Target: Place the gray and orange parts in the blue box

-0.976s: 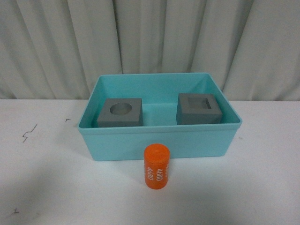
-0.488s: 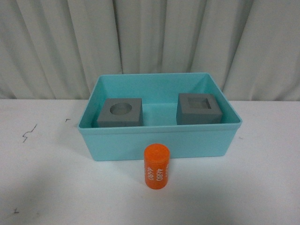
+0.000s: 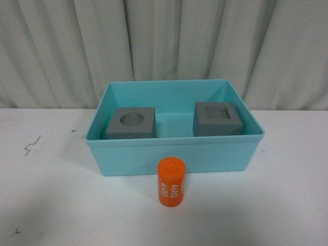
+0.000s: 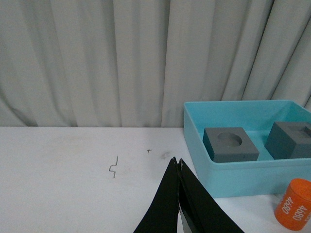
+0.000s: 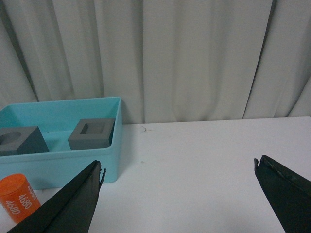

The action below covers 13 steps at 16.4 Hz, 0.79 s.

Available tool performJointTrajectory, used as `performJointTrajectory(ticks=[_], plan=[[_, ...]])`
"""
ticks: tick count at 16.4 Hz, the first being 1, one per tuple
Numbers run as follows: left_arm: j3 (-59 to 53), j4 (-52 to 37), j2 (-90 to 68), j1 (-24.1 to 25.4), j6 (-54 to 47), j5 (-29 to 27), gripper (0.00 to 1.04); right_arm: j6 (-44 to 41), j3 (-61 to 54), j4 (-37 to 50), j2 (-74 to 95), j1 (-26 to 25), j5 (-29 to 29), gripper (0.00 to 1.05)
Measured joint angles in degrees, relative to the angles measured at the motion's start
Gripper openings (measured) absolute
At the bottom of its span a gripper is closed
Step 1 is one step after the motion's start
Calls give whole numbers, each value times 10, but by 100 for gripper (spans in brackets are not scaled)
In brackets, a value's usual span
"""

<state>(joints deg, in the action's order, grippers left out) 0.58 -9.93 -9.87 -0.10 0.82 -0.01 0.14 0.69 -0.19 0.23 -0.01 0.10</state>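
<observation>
**Cylinder left outside, both cubes in**

The two gray cubes lie inside the box (image 3: 174,154): the round-recess cube (image 3: 132,124) toward 9 o'clock and the square-recess cube (image 3: 217,120) toward 3 o'clock, well apart. The cylinder (image 3: 170,182) is the one part not yet in. It stands on the bench (image 3: 51,195) at 6 o'clock from the box's centre, just beside the near wall. Whether it touches the wall cannot be told.

Its long axis is upright, flat end up, with the "4680" print running up its side. A pinch across the round side looks the natural hold, followed by a lift over the near rim toward 12 o'clock.

Neither arm shows in the front view. The left tool (image 4: 176,165) has its fingers pressed together and holds nothing. The cylinder lies at roughly 2 o'clock from it, near. The right tool (image 5: 178,165) is spread wide and empty, and the cylinder lies at roughly 10 o'clock from it, outside its span.

The cylinder sits close to the robot's mid-line, so neither arm is plainly nearer. The right looks the readier of the two, being spread already.
</observation>
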Motion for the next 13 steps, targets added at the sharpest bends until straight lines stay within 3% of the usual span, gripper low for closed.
performJointTrajectory(ticks=[2,7,13], plan=[[0,101,68,0,0,2,2,0,0,0,0,0,0,98],[0,102,95,0,0,0,4,0,0,0,0,0,0,98],[0,101,95,0,0,0,76,0,0,0,0,0,0,98]])
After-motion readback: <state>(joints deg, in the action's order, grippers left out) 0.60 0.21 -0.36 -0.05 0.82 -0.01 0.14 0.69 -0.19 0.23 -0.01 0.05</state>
